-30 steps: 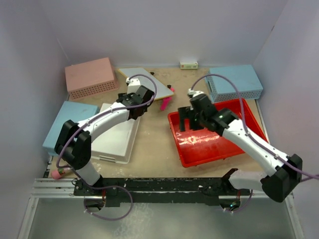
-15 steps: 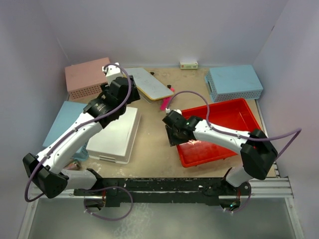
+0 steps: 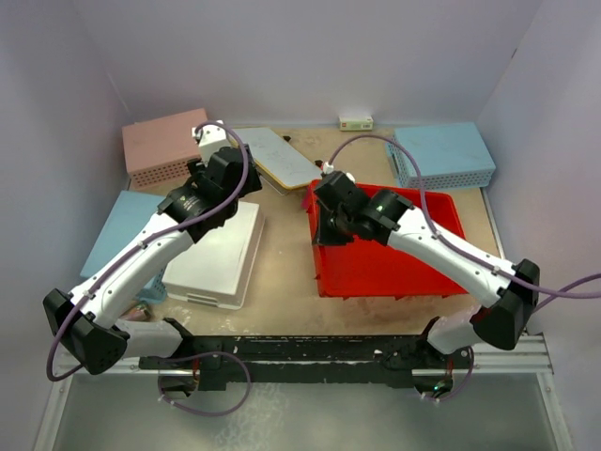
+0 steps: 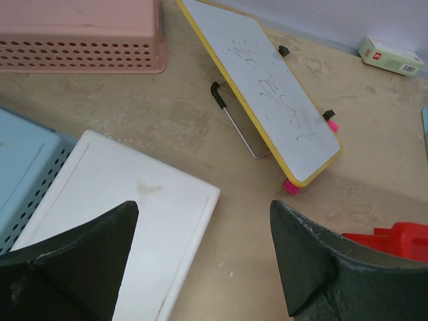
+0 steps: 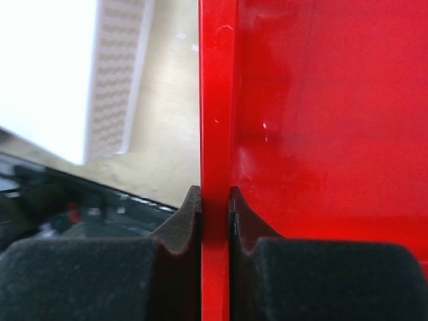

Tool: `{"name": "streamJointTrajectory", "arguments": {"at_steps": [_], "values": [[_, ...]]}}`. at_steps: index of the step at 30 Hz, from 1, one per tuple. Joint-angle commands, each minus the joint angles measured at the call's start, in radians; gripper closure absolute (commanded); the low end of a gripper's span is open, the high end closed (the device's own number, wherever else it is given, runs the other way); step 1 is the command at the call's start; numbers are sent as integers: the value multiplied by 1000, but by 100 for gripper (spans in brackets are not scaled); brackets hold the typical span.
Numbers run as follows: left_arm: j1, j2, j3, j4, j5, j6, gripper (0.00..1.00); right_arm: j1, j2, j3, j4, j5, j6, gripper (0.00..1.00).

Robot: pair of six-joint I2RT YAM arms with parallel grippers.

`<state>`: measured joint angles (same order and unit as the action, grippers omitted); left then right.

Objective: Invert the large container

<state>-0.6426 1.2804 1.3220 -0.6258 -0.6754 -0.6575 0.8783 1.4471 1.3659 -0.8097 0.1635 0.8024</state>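
Note:
The large container point(image 3: 394, 268) is a glossy red tray at the right of the table, tipped up with its left rim raised and its inside facing the top camera. My right gripper point(image 3: 324, 225) is shut on that left rim. In the right wrist view the thin red rim point(image 5: 215, 100) runs straight up between the two black fingers point(image 5: 180, 227), which press on it from both sides, and the tray's red floor point(image 5: 328, 107) fills the right half. My left gripper point(image 3: 230, 178) hangs open and holds nothing, above the table point(image 4: 204, 207) beside a white upturned box.
A white upturned box lies left of centre beside a light-blue basket point(image 3: 117, 230). A pink perforated basket point(image 3: 169, 146) sits back left, and a yellow-framed whiteboard point(image 3: 282, 158) leans beside it. Another light-blue basket point(image 3: 441, 155) stands back right, with a small white box point(image 3: 357, 122) at the wall.
My right gripper went from open to shut on the tray's left rim and raised it, tipping the tray. The left arm rose early on, then stayed still.

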Motion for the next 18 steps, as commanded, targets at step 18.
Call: {"name": "streamJointTrajectory", "arguments": {"at_steps": [18], "values": [[270, -101, 44, -44, 28, 99, 19, -58, -20, 327, 230, -318, 204, 100]]}}
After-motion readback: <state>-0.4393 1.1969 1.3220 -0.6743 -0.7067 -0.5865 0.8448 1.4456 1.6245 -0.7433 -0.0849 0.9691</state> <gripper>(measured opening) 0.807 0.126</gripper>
